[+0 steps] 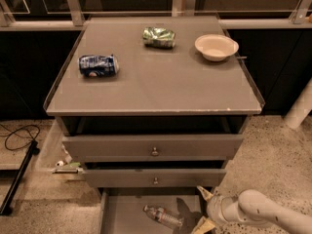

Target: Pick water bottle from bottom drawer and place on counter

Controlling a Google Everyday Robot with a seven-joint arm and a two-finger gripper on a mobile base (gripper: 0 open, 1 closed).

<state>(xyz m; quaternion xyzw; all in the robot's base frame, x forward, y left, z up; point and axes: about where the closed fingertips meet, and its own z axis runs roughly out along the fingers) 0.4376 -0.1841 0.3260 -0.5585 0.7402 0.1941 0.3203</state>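
The water bottle [163, 217] lies on its side on the floor of the open bottom drawer [124, 213], cap toward the left. My gripper [202, 209] is at the drawer's right edge, just right of the bottle and not touching it. Its two tan fingers [204, 193] are spread apart with nothing between them. The white arm comes in from the lower right. The counter [161, 87] is the grey top of the cabinet above.
On the counter lie a crushed blue can [99, 65] at the left, a crushed green can [159, 37] at the back and a cream bowl [216, 47] at the back right. Two upper drawers [154, 147] stand slightly pulled out. A black cable [19, 135] lies on the floor at left.
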